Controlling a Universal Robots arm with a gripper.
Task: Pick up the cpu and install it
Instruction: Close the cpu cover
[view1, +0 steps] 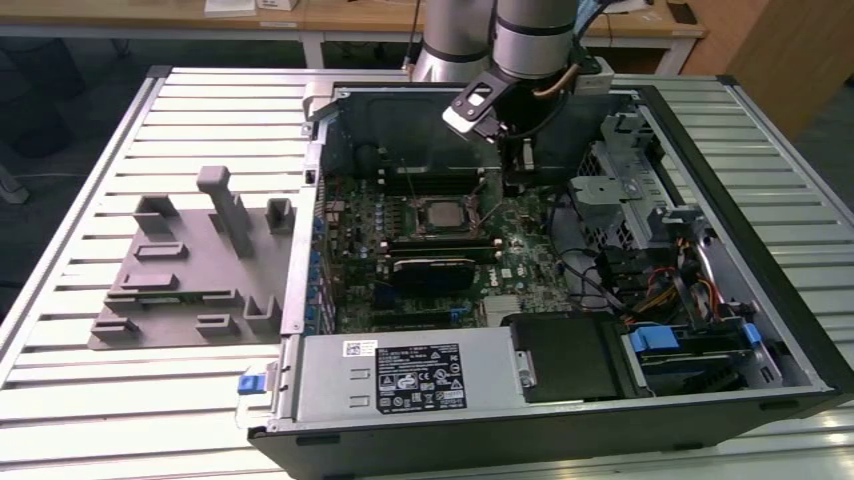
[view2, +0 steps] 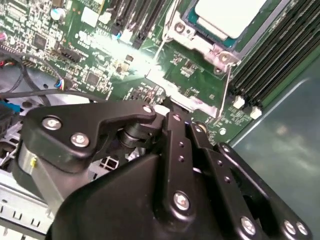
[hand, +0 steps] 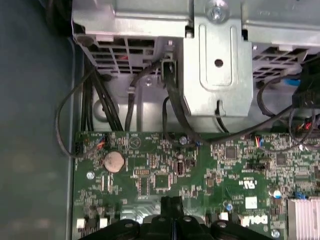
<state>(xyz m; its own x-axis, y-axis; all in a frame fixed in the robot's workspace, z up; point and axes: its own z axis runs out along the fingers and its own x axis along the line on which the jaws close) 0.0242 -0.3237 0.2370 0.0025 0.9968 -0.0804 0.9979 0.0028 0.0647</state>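
Note:
The cpu (view1: 438, 213), a small silvery-grey square chip, lies flat in its socket in the middle of the green motherboard (view1: 527, 265) inside the open computer case. In the second wrist view the cpu (view2: 227, 15) shows within the metal socket frame, past the black linkage bars (view2: 175, 165) of my hand. My gripper (view1: 514, 168) hangs over the board behind the socket and toward the exterior view's right, apart from the chip. In the first wrist view my gripper (hand: 172, 206) is shut, its fingertips pressed together with nothing between them.
A grey plastic fixture tray (view1: 187, 275) lies on the slatted table left of the case. Memory slots (view1: 430, 182) flank the socket. A drive cage (hand: 215, 60), loose black cables (hand: 100, 105) and a power supply (view1: 414, 375) crowd the case.

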